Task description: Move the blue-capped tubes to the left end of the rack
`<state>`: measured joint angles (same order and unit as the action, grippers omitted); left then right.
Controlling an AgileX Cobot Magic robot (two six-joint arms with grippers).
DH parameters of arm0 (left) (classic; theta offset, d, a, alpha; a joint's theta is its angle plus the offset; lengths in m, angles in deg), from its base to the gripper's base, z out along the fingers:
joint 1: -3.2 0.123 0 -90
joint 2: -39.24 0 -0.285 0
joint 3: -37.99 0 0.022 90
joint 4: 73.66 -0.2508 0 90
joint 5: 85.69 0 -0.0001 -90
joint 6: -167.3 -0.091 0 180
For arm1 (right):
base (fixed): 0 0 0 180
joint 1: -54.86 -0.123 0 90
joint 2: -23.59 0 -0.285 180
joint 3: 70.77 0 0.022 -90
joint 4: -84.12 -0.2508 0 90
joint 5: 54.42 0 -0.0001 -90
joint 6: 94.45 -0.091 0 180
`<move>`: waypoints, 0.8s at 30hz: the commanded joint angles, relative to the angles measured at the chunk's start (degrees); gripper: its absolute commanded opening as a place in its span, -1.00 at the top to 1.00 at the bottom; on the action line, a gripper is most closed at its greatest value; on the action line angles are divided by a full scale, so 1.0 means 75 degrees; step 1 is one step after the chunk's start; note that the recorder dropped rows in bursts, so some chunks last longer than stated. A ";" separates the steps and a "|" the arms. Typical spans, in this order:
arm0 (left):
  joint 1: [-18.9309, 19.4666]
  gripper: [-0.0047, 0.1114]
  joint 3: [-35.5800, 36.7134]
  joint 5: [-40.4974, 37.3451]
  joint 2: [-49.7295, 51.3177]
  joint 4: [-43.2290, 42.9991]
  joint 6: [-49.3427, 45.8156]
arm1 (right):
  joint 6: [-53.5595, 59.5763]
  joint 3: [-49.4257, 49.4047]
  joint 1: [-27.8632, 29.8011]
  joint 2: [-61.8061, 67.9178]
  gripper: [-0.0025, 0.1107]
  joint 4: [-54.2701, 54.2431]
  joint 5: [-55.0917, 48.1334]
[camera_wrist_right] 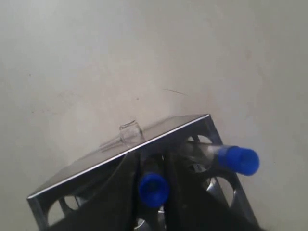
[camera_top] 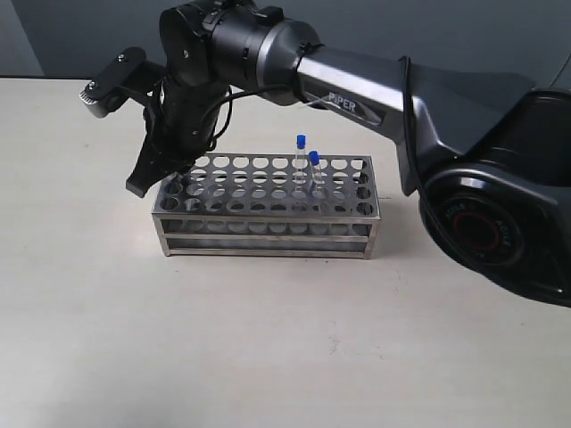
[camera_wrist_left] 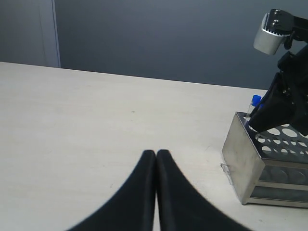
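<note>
Blue cap [camera_wrist_right: 153, 189] up close: the right gripper [camera_wrist_right: 152, 166] pinches this tube at a hole on the rack's [camera_top: 268, 227] left end, beside a seated tube [camera_wrist_right: 236, 160]. Placing step, second of four, I judge. Next: lower straight, let go, then fetch the mid-rack tube [camera_top: 302, 141] and its neighbour [camera_top: 314, 159]. The left gripper [camera_wrist_left: 156, 161] sits pressed together, empty.

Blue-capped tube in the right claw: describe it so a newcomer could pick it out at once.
Find the silvery rack and go to its left end, where the right claw reaches in. The tube is the one between the claw's dark fingers; its blue-capped neighbour sits just outside them, and two other tubes stand right of the rack's middle.
</note>
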<state>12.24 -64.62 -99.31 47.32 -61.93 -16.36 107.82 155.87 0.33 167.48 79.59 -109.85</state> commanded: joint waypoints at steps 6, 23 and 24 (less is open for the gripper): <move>-0.0086 0.90 -0.0024 -0.0021 -0.0040 -0.0005 0.0003 | -0.0170 -0.0029 -0.0021 -0.0072 0.73 0.0083 -0.0218; -0.0086 0.90 -0.0024 -0.0021 -0.0040 -0.0005 0.0003 | -0.0531 -0.0016 -0.0021 -0.0541 0.43 0.0146 -0.0652; -0.0086 0.90 -0.0024 -0.0021 -0.0040 -0.0005 0.0003 | -0.0535 -0.0016 -0.0021 -0.0618 0.43 0.0146 -0.0676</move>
<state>12.24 -64.62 -99.31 47.32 -61.93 -16.36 104.54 155.87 0.33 165.16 80.44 -114.43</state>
